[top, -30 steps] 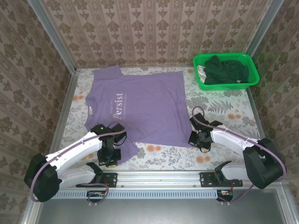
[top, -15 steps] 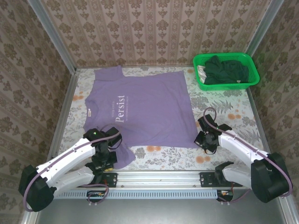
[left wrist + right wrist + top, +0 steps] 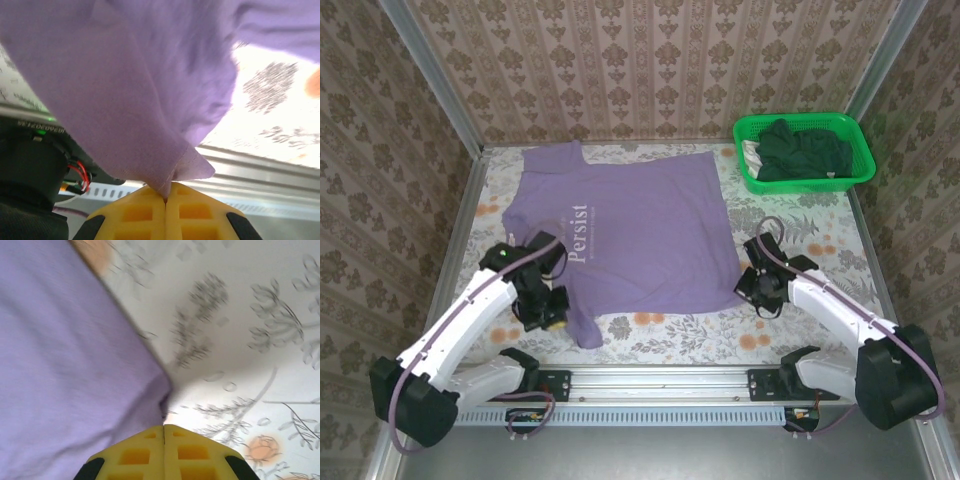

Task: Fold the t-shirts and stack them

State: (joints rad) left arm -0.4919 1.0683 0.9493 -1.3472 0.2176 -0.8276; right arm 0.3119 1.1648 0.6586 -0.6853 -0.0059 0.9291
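The left gripper [image 3: 165, 198] is clenched on the near sleeve of the lavender t-shirt [image 3: 640, 230]. This shirt lies flat, left and centre, with the white word "Persist" on its chest. Its collar points left, so the long axis runs left to right. The right gripper [image 3: 164, 426] pinches its near right hem corner. The dark green t-shirts [image 3: 800, 150] sit in the basket [image 3: 810, 186], far right.

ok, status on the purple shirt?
Left gripper shut on lavender t-shirt sleeve. Right gripper shut on its hem corner. Green basket far right, not obstructing.
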